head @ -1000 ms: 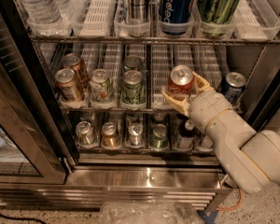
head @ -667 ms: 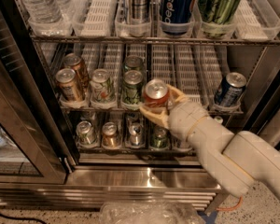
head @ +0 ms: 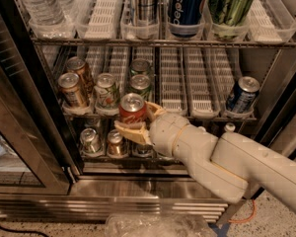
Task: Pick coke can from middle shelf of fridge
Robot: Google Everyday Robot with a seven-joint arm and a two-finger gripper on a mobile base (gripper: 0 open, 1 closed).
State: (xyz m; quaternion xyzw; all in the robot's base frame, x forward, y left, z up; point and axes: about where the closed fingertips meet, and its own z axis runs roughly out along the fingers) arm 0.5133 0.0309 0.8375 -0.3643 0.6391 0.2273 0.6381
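Coke can [head: 132, 109] stands upright in the gripper [head: 139, 120], red side and silver top facing the camera. It is held at the front edge of the middle shelf [head: 173, 90], just in front of the lane with two green cans [head: 140, 84]. The tan fingers [head: 130, 133] are clenched on the can: one runs under and across its lower left side, the other presses its right side from behind. The lower part of the can is hidden by the near finger.

The cream arm [head: 227, 162] comes in from the lower right, rising slantwise to the left, its wrist level with the shelf front and covering part of the rack below.

On the same shelf, two bronze cans [head: 72, 89] stand at the far left, a pale can [head: 107, 91] just beside them, and a blue can [head: 242, 94] well apart at the right end. The lanes between the green cans and the blue one show bare white slotted plastic.

Above, clear bins hold water bottles [head: 38, 5], a silver tall can [head: 145, 1], a Pepsi can [head: 187, 3] and a green tall can [head: 230, 3]. Below, small containers [head: 91, 140] stand in a row. The fridge [head: 138, 190] has a steel base, and its glass door [head: 17, 132] stands open at the left.
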